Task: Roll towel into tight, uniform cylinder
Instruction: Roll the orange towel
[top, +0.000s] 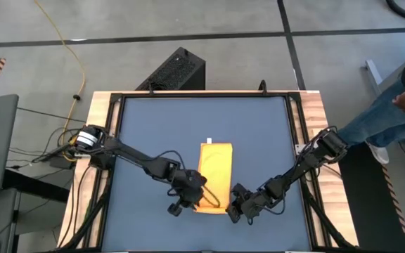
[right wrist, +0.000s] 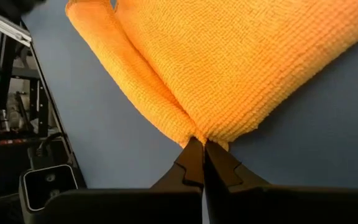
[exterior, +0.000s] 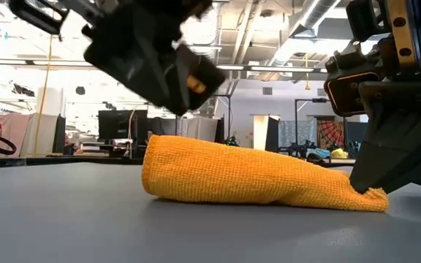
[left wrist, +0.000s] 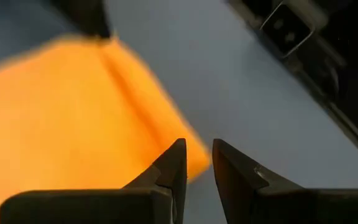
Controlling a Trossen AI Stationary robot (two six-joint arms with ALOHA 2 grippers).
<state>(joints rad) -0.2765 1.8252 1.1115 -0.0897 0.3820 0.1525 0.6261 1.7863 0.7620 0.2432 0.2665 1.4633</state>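
The folded yellow towel (top: 215, 174) lies on the dark blue mat (top: 146, 126) near the tabletop's front edge, its corner pinched by the closed right gripper (right wrist: 202, 149), while the left gripper (left wrist: 196, 163) hovers beside it, slightly parted and empty.

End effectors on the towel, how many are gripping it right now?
1. The right end effector is shut on the towel corner; the left end effector hangs open above its near edge, holding nothing.
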